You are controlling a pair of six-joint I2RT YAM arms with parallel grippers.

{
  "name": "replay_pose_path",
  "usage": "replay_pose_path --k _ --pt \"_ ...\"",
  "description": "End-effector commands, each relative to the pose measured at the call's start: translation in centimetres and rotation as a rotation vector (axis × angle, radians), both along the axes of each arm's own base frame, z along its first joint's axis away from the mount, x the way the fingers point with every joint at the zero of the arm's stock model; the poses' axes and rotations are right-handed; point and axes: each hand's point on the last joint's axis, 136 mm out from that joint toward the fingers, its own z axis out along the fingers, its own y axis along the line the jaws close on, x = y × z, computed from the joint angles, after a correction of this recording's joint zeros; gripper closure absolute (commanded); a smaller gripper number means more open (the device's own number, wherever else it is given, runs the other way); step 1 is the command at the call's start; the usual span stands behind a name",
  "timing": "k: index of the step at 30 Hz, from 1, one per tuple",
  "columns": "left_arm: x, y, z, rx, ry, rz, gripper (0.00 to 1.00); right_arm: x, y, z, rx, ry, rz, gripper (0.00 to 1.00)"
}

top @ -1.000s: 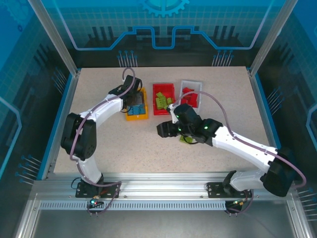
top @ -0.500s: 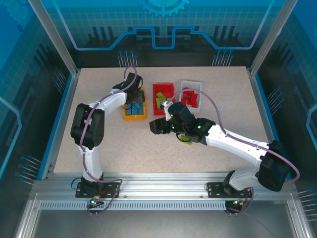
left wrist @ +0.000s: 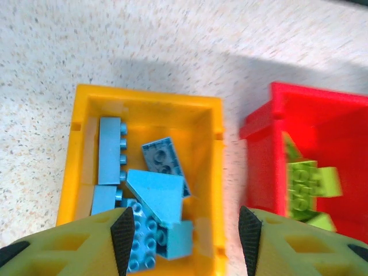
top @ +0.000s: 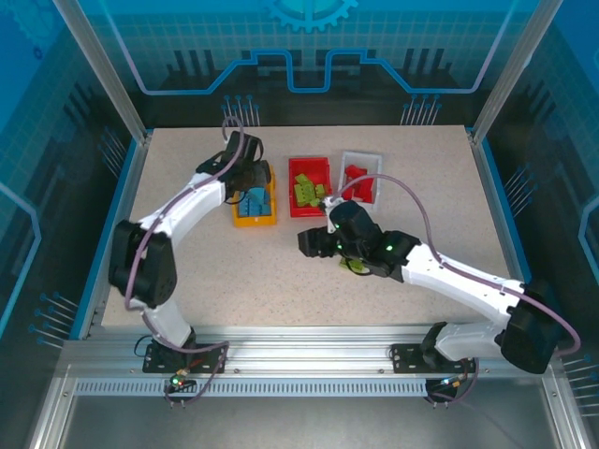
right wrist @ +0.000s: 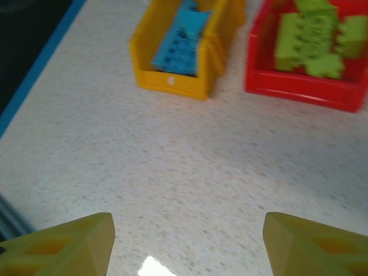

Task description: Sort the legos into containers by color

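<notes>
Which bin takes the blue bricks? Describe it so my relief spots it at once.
On the speckled beige table, look toward the far edge, left of centre. There stands a yellow-orange rectangular plastic bin. It alone holds blue studded bricks; the red plastic bin on its right holds lime green bricks.

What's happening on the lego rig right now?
Color sorting in progress. The left claw hangs open over the yellow bin of blue legos. The right claw is open and empty above the table. Green legos sit in the red bin, red legos in the white bin. One green piece lies loose by the right arm.
</notes>
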Motion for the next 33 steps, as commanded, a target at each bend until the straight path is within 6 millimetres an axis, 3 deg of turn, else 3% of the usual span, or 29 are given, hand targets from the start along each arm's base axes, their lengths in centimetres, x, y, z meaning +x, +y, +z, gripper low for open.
replay_pose_path --k 1,5,8,14,17,22,28,33 --pt "-3.1 -1.5 2.6 -0.073 -0.043 -0.018 0.46 -0.9 -5.7 -3.9 -0.108 0.114 -0.177 0.3" --pt "-8.7 -6.2 2.8 -0.095 -0.029 -0.165 0.46 -2.8 -9.5 -7.3 -0.291 0.211 -0.162 0.24" --pt "-13.6 -9.3 2.0 -0.138 -0.013 -0.252 0.46 -4.1 -11.1 -9.2 -0.415 0.295 -0.107 0.22" --pt "-21.8 -12.6 0.2 -0.285 0.013 -0.304 0.47 -5.3 -12.2 -12.1 -0.598 0.429 -0.031 0.19" --pt "-24.5 -13.4 0.1 -0.318 0.005 -0.321 0.47 -4.1 -11.8 -12.6 -0.64 0.433 -0.02 0.17" --pt "-26.7 -13.9 -0.3 -0.344 0.015 -0.33 0.47 -1.2 -11.2 -13.7 -0.644 0.429 -0.015 0.17" --pt "-26.8 -13.9 0.7 -0.35 -0.007 -0.336 0.47 2.1 -11.3 -15.5 -0.624 0.483 -0.019 0.24" --pt "-26.6 -13.6 1.4 -0.337 -0.026 -0.336 0.47 3.2 -11.7 -15.9 -0.613 0.497 -0.033 0.3"
